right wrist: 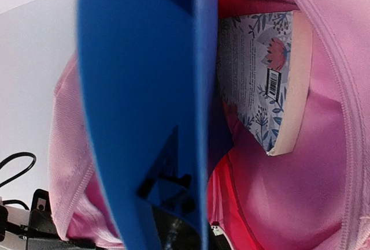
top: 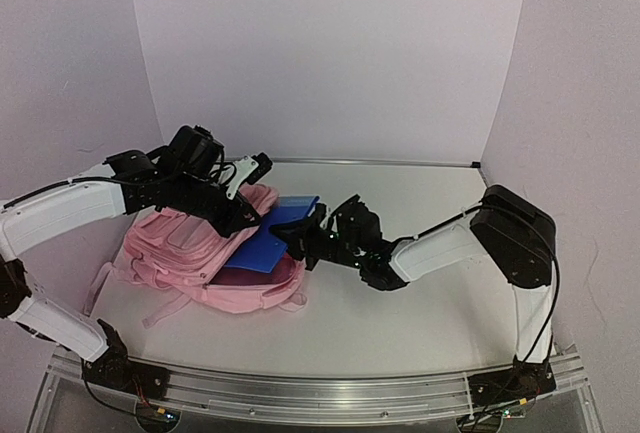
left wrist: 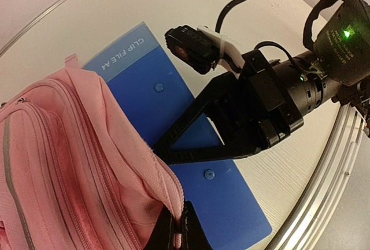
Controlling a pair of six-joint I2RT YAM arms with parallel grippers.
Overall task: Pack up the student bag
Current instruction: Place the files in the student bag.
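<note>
Tho partly in bag [left wrist: 69, 163], folder [left wrist: 144, 97] reads "CLIP FILE A4".

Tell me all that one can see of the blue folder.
The blue folder is flat, thin, plastic-looking, with a paler strip printed CLIP FILE A4 and two round studs. One end sits inside the open student bag, the other sticks out over the table. The right gripper is clamped on it.

The pink student bag [top: 190, 253] lies on the table [top: 400, 333] toward 9 o'clock, mouth facing 3 o'clock; a blue folder [top: 268, 238] juts out; the left gripper [top: 245, 215] pinches the bag's far rim; the right gripper [top: 300, 238] clasps the folder's 3 o'clock edge.
</note>
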